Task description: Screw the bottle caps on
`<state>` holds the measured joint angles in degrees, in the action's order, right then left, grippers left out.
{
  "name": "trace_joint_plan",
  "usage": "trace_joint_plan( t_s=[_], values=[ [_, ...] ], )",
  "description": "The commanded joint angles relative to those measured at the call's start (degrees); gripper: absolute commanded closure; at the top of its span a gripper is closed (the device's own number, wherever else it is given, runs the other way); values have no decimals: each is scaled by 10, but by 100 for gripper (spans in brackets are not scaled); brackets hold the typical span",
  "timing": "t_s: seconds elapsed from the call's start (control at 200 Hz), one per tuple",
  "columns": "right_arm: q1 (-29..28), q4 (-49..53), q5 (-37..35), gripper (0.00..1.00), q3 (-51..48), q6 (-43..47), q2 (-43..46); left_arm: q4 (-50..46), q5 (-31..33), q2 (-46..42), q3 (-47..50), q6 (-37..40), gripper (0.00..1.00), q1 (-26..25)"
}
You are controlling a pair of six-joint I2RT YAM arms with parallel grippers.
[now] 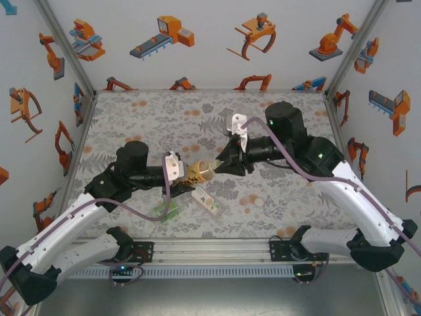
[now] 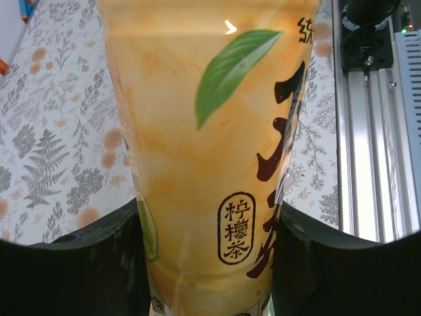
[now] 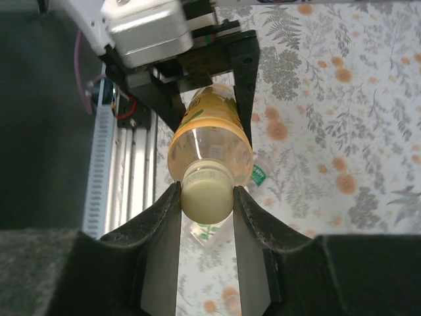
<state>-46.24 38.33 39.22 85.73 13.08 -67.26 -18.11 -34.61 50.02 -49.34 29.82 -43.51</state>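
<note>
So, capping the amber bottle is the step in hand here. Toward the near edge of the worktop [image 1: 131, 118], left of its middle, the green-labelled bottle [image 1: 168, 209] is laid flat. Just beyond it the left gripper [image 1: 186, 172] is clamped tight around the body of the amber bottle [image 1: 199, 172]. That bottle is held sideways above the middle of the worktop, with its neck pointed right. The white-labelled bottle [image 1: 209, 203] is laid beneath it, close to the near edge. A cap [image 3: 207, 197], pale yellowish, is seated on the amber bottle's mouth and pinched between the narrowed jaws of the right gripper [image 3: 206, 192]. Whether the thread is caught yet can't be told. Further right, a small pale round thing [image 1: 258, 203] is left on the worktop, probably a loose cap. Next up, a wrist roll of the right gripper is probably called for. The cap has to be kept square to the neck and the bottle kept from spinning in the left grip.
</note>
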Motion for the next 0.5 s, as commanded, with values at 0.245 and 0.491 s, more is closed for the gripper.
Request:
trace_joint_plan(
  t_s=[0.245, 0.491],
  values=[
    [-61, -73, -232, 100, -81, -548, 6, 98, 57, -6, 10, -27, 100, -3],
    [-62, -5, -271, 100, -77, -870, -30, 119, 86, 2, 14, -28, 100, -3]
  ],
)
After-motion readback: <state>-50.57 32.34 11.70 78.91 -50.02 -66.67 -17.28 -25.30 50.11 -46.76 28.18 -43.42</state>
